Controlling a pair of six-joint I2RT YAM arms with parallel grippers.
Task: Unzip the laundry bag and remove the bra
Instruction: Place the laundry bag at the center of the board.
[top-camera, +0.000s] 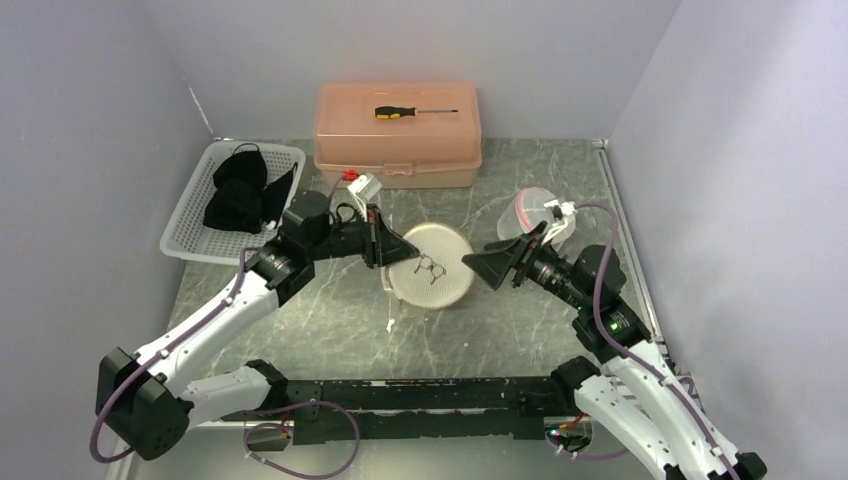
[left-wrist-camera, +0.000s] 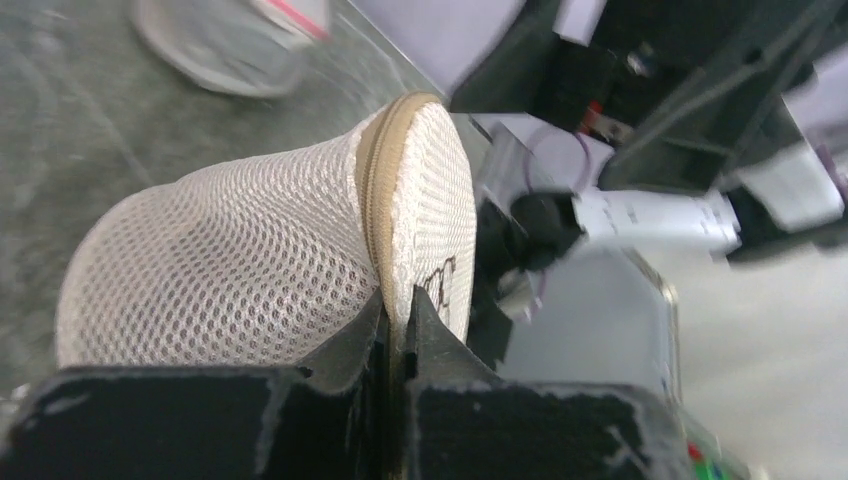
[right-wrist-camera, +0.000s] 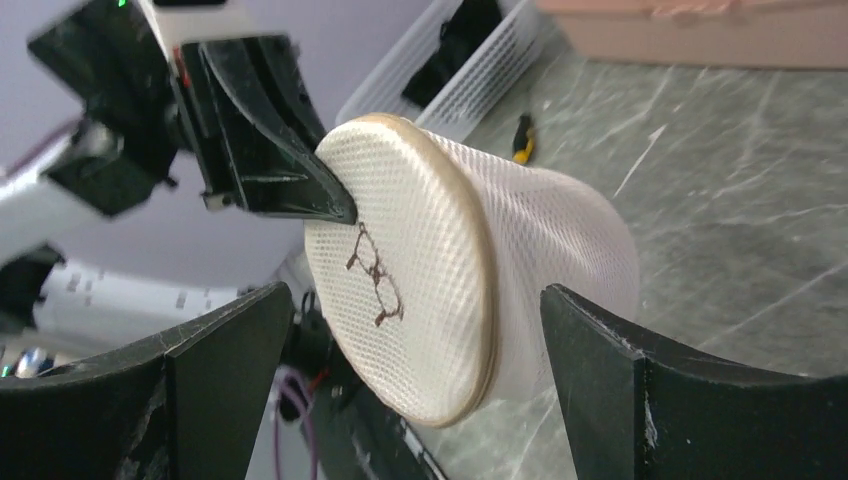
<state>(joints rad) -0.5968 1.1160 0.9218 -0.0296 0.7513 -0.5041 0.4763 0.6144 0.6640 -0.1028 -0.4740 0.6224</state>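
The laundry bag (top-camera: 432, 264) is a round white mesh drum with a tan zipper band and a dark bra emblem on its lid. It is held up above mid-table. My left gripper (top-camera: 385, 252) is shut on the bag's left rim, pinching the mesh at the zipper seam (left-wrist-camera: 378, 200). The bag fills the left wrist view (left-wrist-camera: 230, 270). My right gripper (top-camera: 480, 265) is open just right of the bag. In the right wrist view the bag (right-wrist-camera: 440, 270) sits between and beyond its spread fingers (right-wrist-camera: 600, 360). The zipper looks closed. The bra is hidden.
A white basket (top-camera: 190, 225) with dark clothes stands at back left. A pink box (top-camera: 398, 150) with a screwdriver (top-camera: 410, 112) on its lid stands at the back. A clear plastic container is behind the right gripper.
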